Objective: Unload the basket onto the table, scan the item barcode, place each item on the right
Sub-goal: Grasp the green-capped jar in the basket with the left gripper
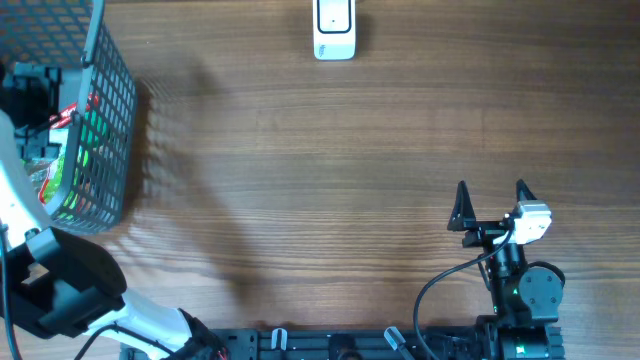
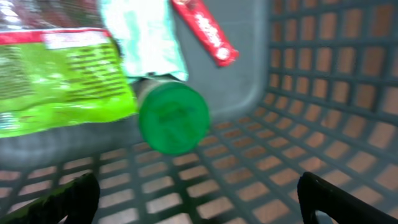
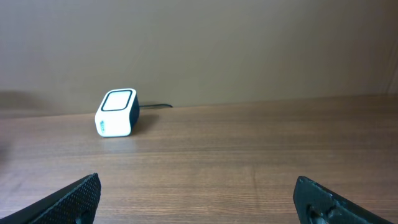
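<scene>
Left jaws released inside the basket [image 1: 110,120]; right jaws released over the surface [image 1: 300,180]
Green-capped tube [image 2: 173,118] lies partly under a pale pouch [image 2: 146,37], beside a green packet [image 2: 56,81] and red bar [image 2: 205,31]; scanner [image 1: 334,30] stands well apart

The left arm [image 1: 65,290] reaches forward along the far left side. The left tool [image 2: 199,206] is angled downward, jaws spread wide, gripping nothing. The right arm [image 1: 522,285] sits folded near its base. The right tool [image 1: 491,192] is level, jaws wide apart and empty.
</scene>
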